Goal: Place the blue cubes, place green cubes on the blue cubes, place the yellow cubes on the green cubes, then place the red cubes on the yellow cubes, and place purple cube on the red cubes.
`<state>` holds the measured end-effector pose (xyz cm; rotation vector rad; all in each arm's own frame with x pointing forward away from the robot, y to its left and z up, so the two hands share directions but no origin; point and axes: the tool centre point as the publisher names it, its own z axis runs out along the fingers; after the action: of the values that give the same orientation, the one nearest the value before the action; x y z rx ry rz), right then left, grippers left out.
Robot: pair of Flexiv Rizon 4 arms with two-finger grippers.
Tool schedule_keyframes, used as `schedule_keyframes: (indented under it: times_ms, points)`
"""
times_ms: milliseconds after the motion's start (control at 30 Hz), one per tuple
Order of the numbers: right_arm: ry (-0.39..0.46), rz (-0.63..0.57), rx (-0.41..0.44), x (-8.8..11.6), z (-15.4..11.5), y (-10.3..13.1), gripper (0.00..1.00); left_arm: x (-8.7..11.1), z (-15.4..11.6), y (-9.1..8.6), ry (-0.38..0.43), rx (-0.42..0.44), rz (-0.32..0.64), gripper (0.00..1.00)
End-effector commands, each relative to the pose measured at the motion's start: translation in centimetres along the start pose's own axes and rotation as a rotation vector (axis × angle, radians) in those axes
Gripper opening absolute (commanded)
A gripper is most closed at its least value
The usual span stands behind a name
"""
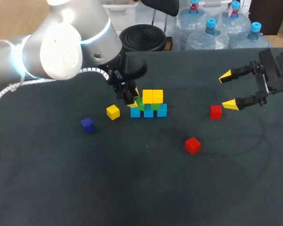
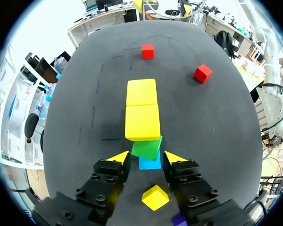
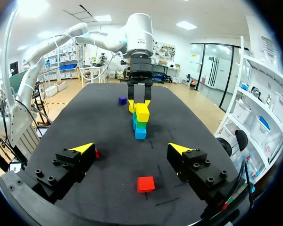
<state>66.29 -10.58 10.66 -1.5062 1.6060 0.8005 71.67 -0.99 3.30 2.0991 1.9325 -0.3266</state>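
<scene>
Stack (image 2: 142, 122) just ahead of part-shut left jaws

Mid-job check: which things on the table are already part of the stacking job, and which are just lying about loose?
In the build:
- blue cubes, bottom row
- green cubes on them
- stacked yellow cubes on top

Lying loose, all job pieces not yet placed:
- loose yellow cube
- red cubes
- purple cube
</scene>
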Motion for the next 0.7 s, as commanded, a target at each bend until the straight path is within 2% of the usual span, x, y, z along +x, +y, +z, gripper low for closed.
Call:
schedule_keyframes:
  times_ms: [33, 700]
  points:
    - [-0.001, -0.001, 0.001, 0.02, 0.05, 0.01, 1.00, -0.05, -0.04, -0.02, 0.001, -0.001, 0.001, 0.44]
    - [-0.001, -0.001, 0.001, 0.02, 0.05, 0.01, 1.00, -0.18, -0.04, -0.39, 0.002, 0.001, -0.002, 0.40]
